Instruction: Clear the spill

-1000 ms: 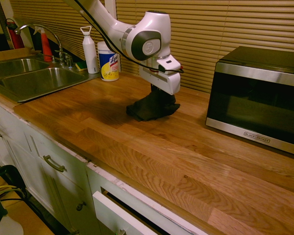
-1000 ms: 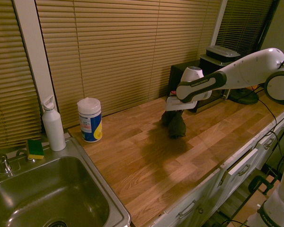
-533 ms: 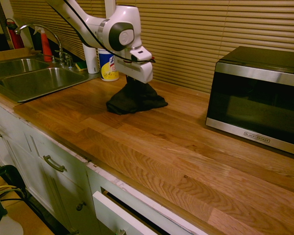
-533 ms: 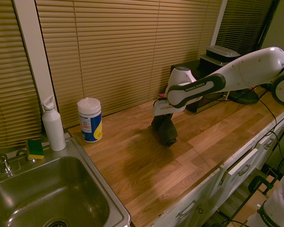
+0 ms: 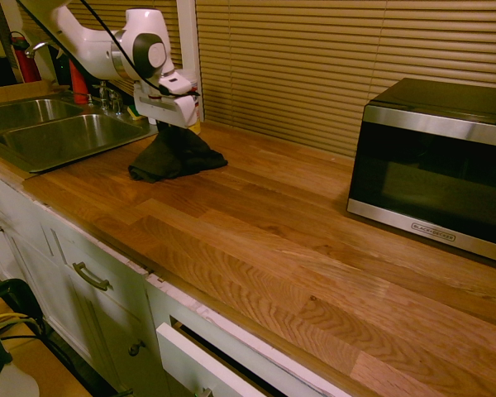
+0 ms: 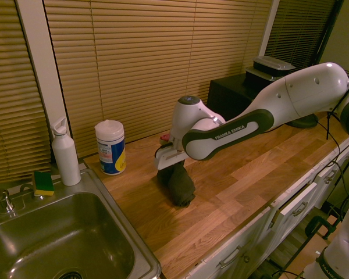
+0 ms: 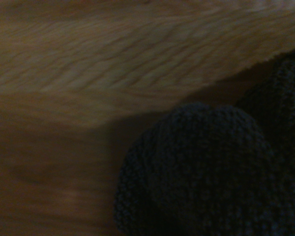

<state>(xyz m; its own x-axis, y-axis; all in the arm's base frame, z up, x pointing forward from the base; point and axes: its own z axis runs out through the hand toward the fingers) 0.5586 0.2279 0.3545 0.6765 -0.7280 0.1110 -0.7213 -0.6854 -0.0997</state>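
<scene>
Wiping underway: dark cloth (image 5: 172, 157) clamped in end effector (image 5: 172, 131), pressed on counter (image 5: 314, 240) near sink-side edge; spill not discernible.

arm: stretched low, level | wrist: bent down | claw (image 5: 172, 132): pointing straight down, clamped closed

A home kitchen. A long wooden table (image 5: 298, 240) runs across the frame over white cabinet doors and drawers (image 5: 91, 281) at lower left. A stainless double sink (image 5: 58, 132) with a faucet (image 5: 89, 62) sits upper left, a sponge (image 6: 43, 182), a white bottle (image 6: 65, 156) and a wipes canister (image 6: 110, 147) beside it. A microwave (image 5: 434, 161) stands at right before slatted window blinds (image 5: 314, 58).
</scene>
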